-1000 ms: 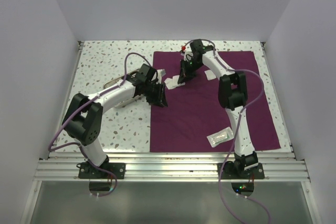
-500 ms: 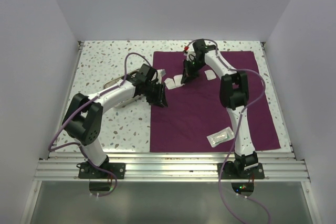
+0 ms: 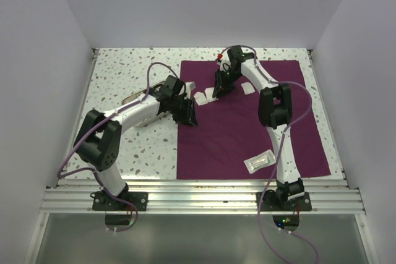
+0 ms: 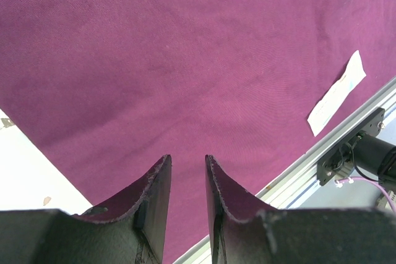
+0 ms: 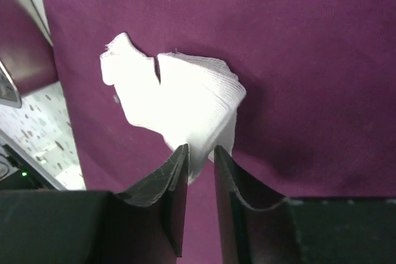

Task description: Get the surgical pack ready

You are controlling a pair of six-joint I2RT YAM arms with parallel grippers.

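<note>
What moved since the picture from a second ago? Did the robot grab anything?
The right end effector shifted a little toward the far edge of the table and slightly right. It is now opening at a white gauze square. The earlier pictures do not show it taking hold. The left end effector, the purple drape and the pouch stayed where they were.

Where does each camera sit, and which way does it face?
Top: overhead, behind the robot, looking down on table and drape; left arm, right arm show.
Left wrist: on left arm, facing drape and pouch; left tool shows.
Right wrist: on right arm, facing gauze; right tool shows.
Shared: top and left wrist both show pouch.
</note>
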